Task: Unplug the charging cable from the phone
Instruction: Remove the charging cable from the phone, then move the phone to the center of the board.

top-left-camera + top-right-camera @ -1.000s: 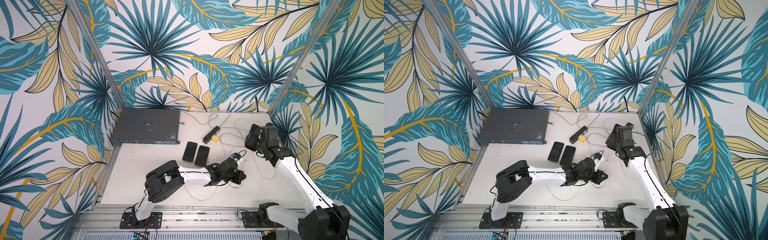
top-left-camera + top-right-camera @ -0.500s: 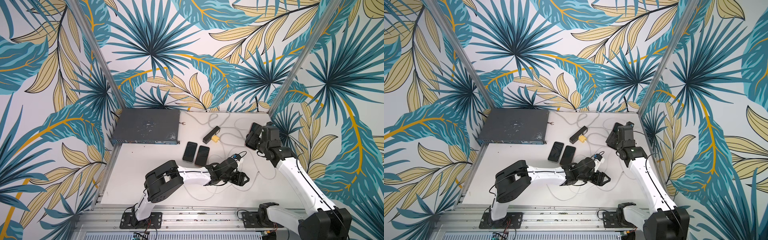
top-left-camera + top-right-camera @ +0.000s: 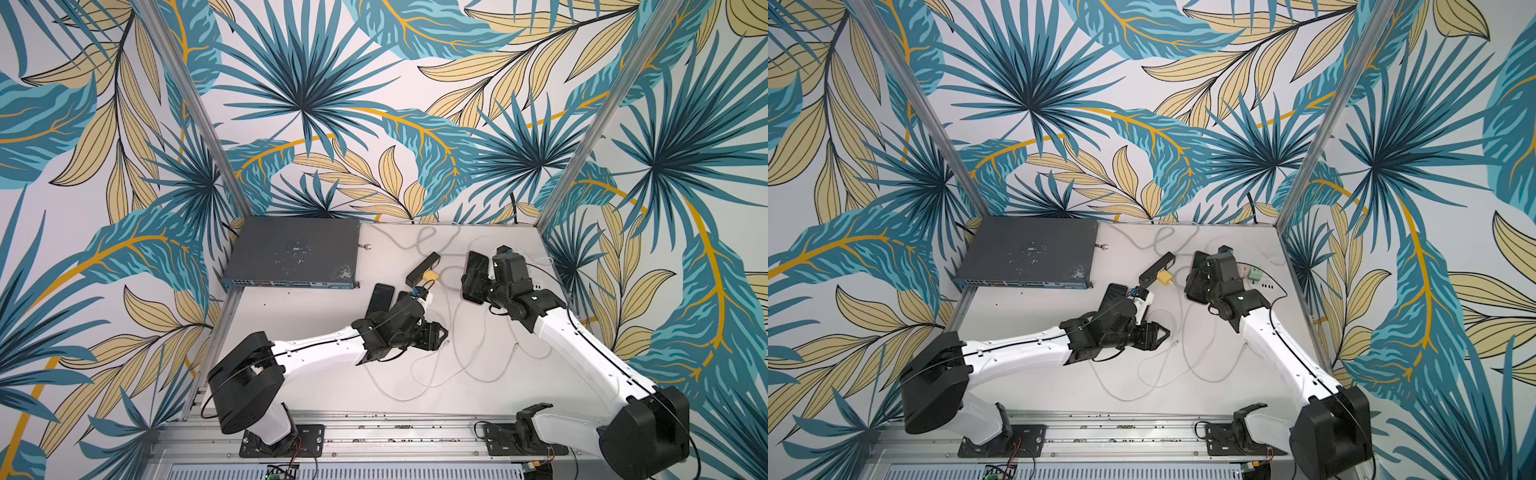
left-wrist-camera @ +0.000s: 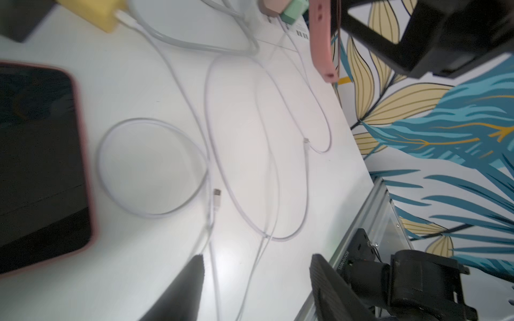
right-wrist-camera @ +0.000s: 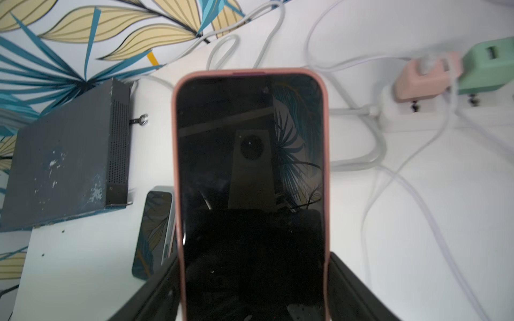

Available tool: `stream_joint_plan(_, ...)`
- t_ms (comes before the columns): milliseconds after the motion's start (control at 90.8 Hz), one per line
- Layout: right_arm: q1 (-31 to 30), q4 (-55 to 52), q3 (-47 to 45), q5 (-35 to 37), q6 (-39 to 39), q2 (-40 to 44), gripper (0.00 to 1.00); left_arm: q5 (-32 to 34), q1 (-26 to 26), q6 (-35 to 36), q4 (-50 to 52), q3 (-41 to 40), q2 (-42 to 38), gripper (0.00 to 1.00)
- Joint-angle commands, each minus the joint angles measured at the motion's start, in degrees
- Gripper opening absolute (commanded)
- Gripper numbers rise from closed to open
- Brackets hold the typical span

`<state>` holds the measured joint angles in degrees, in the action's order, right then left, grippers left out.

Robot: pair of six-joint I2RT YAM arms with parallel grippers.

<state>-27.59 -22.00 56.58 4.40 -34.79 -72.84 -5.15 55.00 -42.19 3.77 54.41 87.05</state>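
Seemingly unplugged, pink-cased phone [image 5: 250, 180] sits clamped in right gripper [image 3: 472, 290]; left gripper [image 4: 256, 259] gapes.

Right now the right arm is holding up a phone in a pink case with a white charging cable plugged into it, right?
Not quite. The right gripper does hold up the pink-cased phone, but no cable is plugged into it. The left wrist view shows the phone's end bare and a cable plug lying loose on the table.
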Motion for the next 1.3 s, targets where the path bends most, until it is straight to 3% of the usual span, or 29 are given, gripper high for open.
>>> stream_joint_plan(0, -4.50, 6.51, -0.59, -1.03, -3.63, -3.27, 0.48, 6.58, -2.61, -0.21, 9.67, -2.51, -4.77, 0.64)
stream_joint_plan(441, -15.59, 24.85, -4.45, -9.81, -13.93, -16.42, 0.47, 13.75, -9.69, -2.33, 18.54, -7.14, -16.75, 0.63)
stream_joint_plan(881, -20.94, 36.21, -15.47, -14.16, -19.20, -18.48, 0.47, 12.09, -11.00, -2.55, 17.16, -7.92, -15.59, 0.62)
stream_joint_plan(1080, -21.10, 40.60, -20.38, -12.91, -20.95, -18.13, 0.47, 11.81, -11.01, -2.63, 16.61, -7.75, -14.90, 0.62)
stream_joint_plan(1289, -20.65, 37.34, -21.31, -8.57, -21.71, -18.31, 0.45, 11.91, -11.02, -2.50, 17.13, -7.78, -15.22, 0.61)
